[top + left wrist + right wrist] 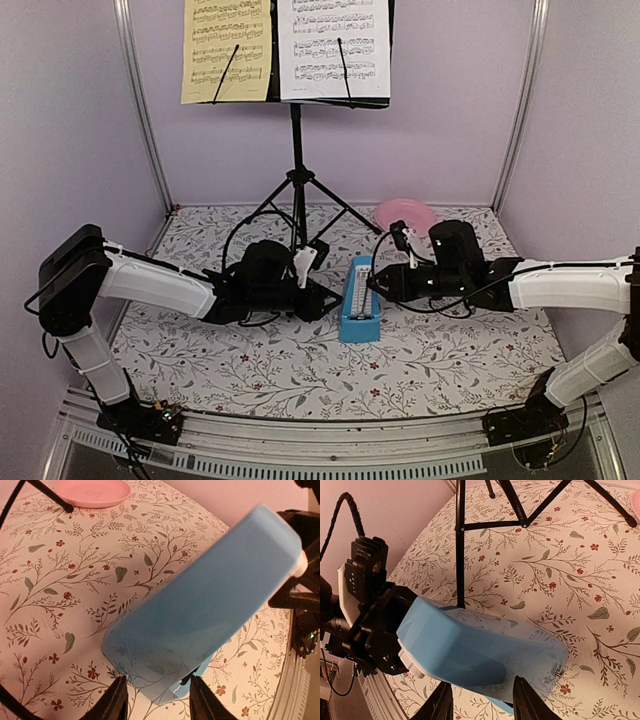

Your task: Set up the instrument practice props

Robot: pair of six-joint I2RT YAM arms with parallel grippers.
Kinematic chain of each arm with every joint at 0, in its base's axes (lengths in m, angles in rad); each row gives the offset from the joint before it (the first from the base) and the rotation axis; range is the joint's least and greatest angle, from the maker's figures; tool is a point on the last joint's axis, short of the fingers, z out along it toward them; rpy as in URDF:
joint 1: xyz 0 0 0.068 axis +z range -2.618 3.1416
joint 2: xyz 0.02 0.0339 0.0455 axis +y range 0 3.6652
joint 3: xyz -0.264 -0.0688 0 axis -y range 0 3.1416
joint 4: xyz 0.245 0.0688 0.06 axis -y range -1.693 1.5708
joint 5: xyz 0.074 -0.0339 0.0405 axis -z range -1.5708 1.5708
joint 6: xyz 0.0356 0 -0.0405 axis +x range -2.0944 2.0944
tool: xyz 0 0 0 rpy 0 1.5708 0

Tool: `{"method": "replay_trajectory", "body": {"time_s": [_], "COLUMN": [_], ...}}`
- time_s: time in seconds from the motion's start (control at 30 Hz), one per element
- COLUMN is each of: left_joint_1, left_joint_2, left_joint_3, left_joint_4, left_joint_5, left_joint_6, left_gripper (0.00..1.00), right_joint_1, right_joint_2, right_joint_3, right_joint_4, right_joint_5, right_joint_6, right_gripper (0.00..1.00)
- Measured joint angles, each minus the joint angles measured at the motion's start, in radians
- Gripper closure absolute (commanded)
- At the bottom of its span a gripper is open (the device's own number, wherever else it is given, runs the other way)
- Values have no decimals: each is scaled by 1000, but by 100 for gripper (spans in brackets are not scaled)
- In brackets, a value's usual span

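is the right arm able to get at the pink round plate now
Probably yes: the pink round plate lies just beyond the right tool, nothing between them, though that tool flanks the blue pyramid-shaped metronome.

stand (296, 150) upright, rear | yellow sheet (226, 45) left, white sheet (333, 45) right on it | blue metronome (359, 298) standing in front

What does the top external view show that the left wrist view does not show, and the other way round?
Only the top external view shows the top of the black music stand, which holds the pale-yellow sheet and the white sheet, and the arms in full. Only the left wrist view shows the left gripper close up, with one finger on each side of the blue metronome. Both views show the metronome, the pink plate, a tripod leg and the floral tablecloth.
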Motion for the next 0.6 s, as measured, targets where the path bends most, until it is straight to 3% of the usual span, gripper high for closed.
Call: {"method": "replay_trajectory", "body": {"time_s": [0.2,0.37,0.6], "left_joint_1": [0,0,0], "left_joint_2": [0,0,0], "left_joint_3": [1,1,1], "left_joint_4": [0,0,0], "left_joint_5": [0,0,0], "left_joint_6": [0,0,-1], "left_gripper": [56,55,54], "right_joint_1": [0,0,0], "right_joint_2": [-37,-61,-145], "right_joint_3": [-39,-73,-148], "right_joint_4": [-6,-5,30], "right_joint_5": [22,20,-14], "right_joint_6": [2,8,8], "right_gripper": [63,43,21]}}
